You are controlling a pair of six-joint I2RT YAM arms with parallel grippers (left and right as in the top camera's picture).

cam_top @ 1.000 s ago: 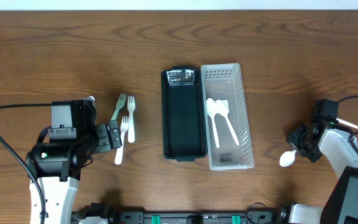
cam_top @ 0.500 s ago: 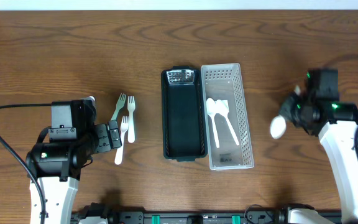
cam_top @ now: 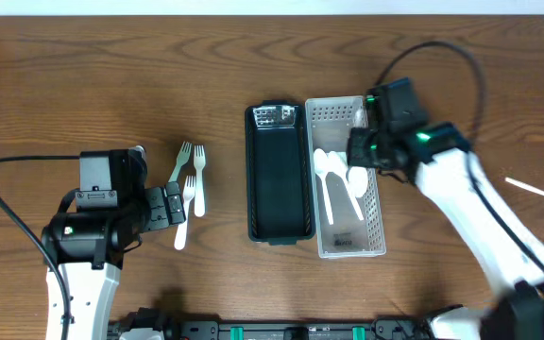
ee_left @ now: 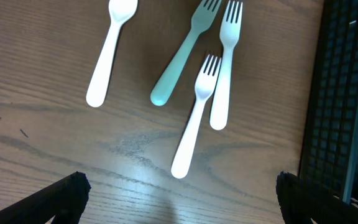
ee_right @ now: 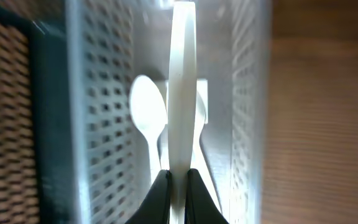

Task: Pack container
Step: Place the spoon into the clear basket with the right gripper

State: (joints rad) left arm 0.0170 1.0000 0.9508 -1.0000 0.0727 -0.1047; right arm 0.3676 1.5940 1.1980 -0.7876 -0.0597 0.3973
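On my left, the left gripper hangs well above the worktop with its jaws spread wide and nothing between them. In the left wrist view I see a white spoon lying ahead of it. To the right of that is a loose cluster of three forks. A pale green fork lies at a slant. A long white fork lies just beside it, and a second white fork lies nearest the gripper, its tines tucked between the other two handles.

Further right, the black container sits lengthwise at the centre, and the white perforated basket stands alongside it, their long walls touching or nearly so. Two white spoons lie inside the basket.

The right gripper is above the basket's upper half, clamped on another white spoon. In the right wrist view I see that spoon edge-on, pinched at its handle and held roughly level above the basket, over the spoons already there. Its bowl does not touch them.

Far right, one more spoon lies on the worktop, well apart from the basket.
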